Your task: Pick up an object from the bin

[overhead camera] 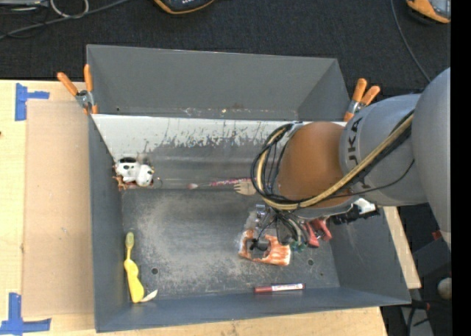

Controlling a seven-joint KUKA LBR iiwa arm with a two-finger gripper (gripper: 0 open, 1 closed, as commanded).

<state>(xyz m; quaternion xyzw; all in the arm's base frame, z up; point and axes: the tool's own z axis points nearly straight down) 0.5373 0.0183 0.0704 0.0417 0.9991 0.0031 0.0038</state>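
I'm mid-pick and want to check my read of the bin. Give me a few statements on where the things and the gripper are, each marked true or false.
1. A yellow toothbrush lies on the bin floor by the left wall. True.
2. The red marker lies against the back wall. False: it lies along the wall nearest the bottom of the view, right of the middle.
3. The gripper is low over an orange thing in the right half of the floor. True.
4. The white and black toy sits right beside the orange thing. False: it sits in the far left corner, well apart from it.
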